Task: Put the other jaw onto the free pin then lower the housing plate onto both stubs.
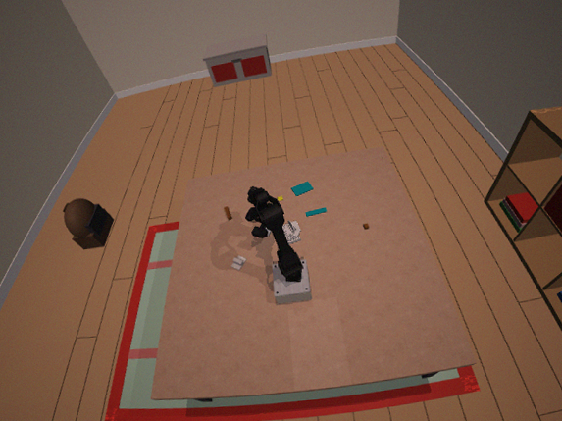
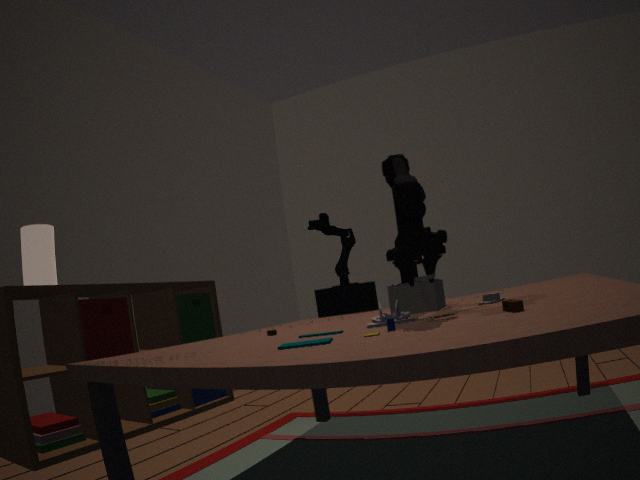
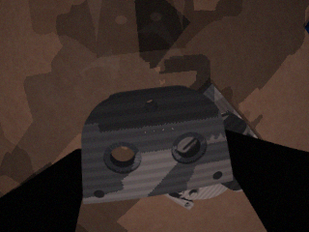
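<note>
Presently, the black two-finger claw (image 1: 255,224) (image 2: 420,280) (image 3: 154,147) is holding the grey ridged housing plate with two ringed holes (image 3: 154,157), its fingers wide at the two sides. The plate is above the worktop (image 1: 372,322) (image 2: 336,372), and the pale grey gear assembly (image 1: 292,231) (image 2: 395,318) (image 3: 210,192) is lower, partly hidden behind it in the wrist view. I cannot tell whether both jaws are meshed on their pins.

If the second jaw is not well seated, the plate could sit tilted or push the teeth apart. Also, one ring seems over some grey part, but the other shows only brown surface, so lowering from this position could miss one stub. A small turn of the plate inside the fingers could cause jamming, and opening too early could drop it crooked.
</note>
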Motion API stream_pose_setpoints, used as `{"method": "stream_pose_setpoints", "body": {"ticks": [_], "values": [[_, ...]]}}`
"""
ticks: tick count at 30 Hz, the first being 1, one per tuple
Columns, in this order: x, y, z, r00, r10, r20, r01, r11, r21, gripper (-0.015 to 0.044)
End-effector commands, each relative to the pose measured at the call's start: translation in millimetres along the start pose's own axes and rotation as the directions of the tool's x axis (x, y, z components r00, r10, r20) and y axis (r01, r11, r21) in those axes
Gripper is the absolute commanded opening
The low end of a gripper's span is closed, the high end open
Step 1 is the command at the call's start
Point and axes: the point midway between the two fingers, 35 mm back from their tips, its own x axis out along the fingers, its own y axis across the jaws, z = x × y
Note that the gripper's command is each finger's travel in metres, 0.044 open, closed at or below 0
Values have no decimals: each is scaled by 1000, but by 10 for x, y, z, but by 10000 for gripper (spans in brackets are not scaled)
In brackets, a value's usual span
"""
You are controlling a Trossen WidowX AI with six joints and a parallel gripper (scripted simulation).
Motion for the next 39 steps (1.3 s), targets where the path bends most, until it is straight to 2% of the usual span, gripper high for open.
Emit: {"method": "stream_pose_setpoints", "body": {"ticks": [1,18,39], "values": [[23,-45,-107,1000,1,-9,-1,997,79,351],[30,-276,-505,1000,1,-14,5,906,424,351],[40,-448,-986,1000,3,-20,13,661,750,351]]}}
